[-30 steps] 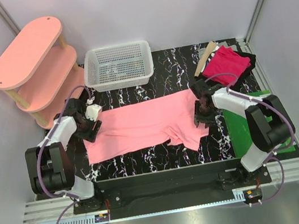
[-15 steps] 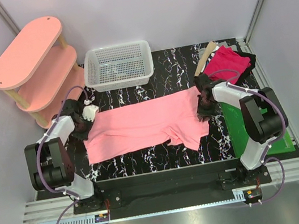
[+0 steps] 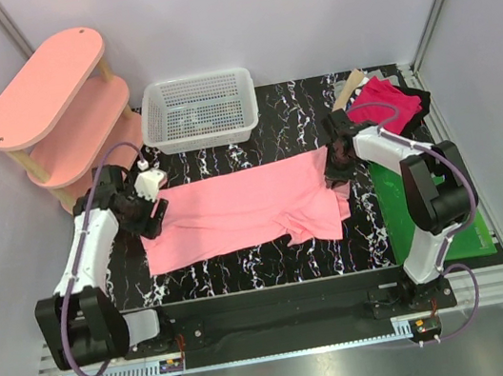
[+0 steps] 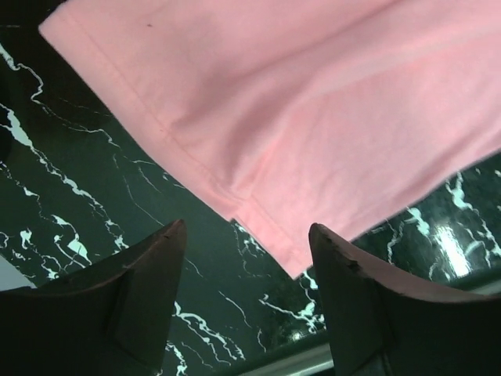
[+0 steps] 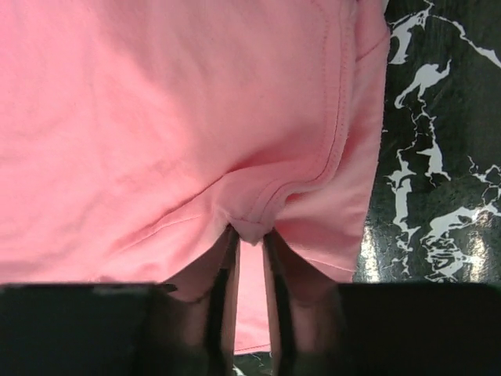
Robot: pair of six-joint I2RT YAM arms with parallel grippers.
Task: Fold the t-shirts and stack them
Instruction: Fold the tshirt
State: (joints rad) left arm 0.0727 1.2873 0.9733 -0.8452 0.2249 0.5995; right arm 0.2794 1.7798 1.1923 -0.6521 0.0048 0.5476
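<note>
Right wrist view: right gripper (image 5: 249, 235) pinches 1 fold of the salmon-pink t-shirt (image 5: 156, 117). Left wrist view: left gripper (image 4: 244, 243) is spread over that shirt's corner. Only the top view shows the magenta-red t-shirt (image 3: 383, 106), beyond the right gripper.

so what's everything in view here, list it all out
pink t-shirt: one, light salmon pink, spread flat across the middle of the table
red t-shirt: one, deep magenta-red, bunched at the far right corner
basket: one, white mesh, far edge of the table, centre
shelf unit: one, pale pink, oval tiers, far left beside the table
mat: one, green, right side of the table
table: one, black with white marbling
left gripper: open, over the pink t-shirt's left corner
right gripper: shut, pinching a fold at the pink t-shirt's right end
</note>
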